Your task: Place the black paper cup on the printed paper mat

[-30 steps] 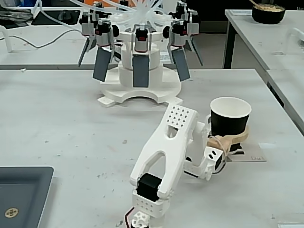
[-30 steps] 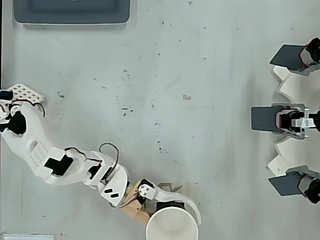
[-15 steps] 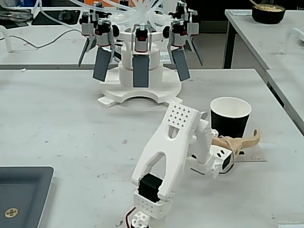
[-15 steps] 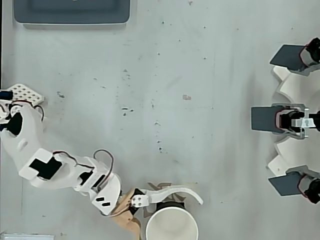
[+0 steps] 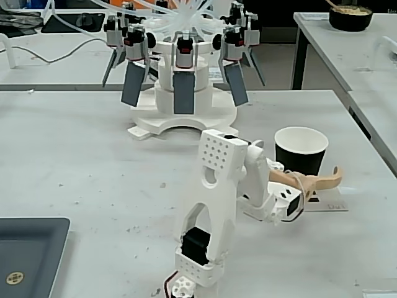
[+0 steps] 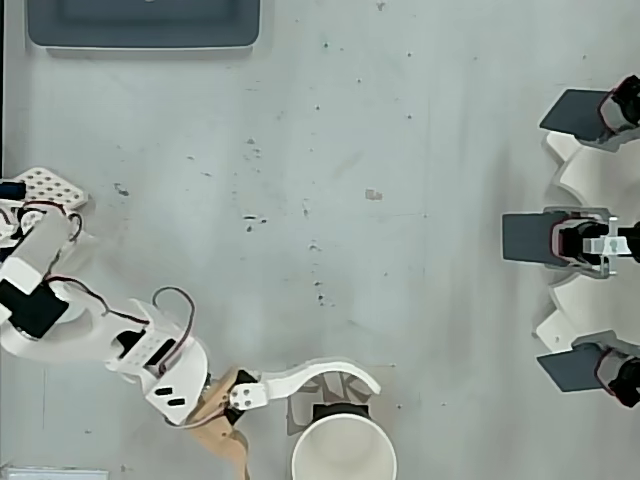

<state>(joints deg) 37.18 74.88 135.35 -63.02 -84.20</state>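
The black paper cup [image 5: 301, 149] stands upright at the right of the table, its white inside [image 6: 343, 455] showing in the overhead view at the bottom edge. The printed paper mat [image 5: 327, 203] lies flat by the cup's base, and its dark print [image 6: 345, 386] peeks out beside the cup. Whether the base rests on the mat is hidden by the cup and the gripper. My gripper [image 6: 312, 432] is open wide beside the cup. Its white curved finger [image 6: 320, 377] is on one side and its beige finger [image 5: 310, 181] on the other.
A dark grey tray [image 5: 28, 254] lies at the near left corner. A white fixture with dark hanging panels [image 5: 183, 93] stands at the back. A dark bowl [image 5: 350, 15] sits on a separate table. The table's right edge [image 5: 372, 155] runs close to the cup.
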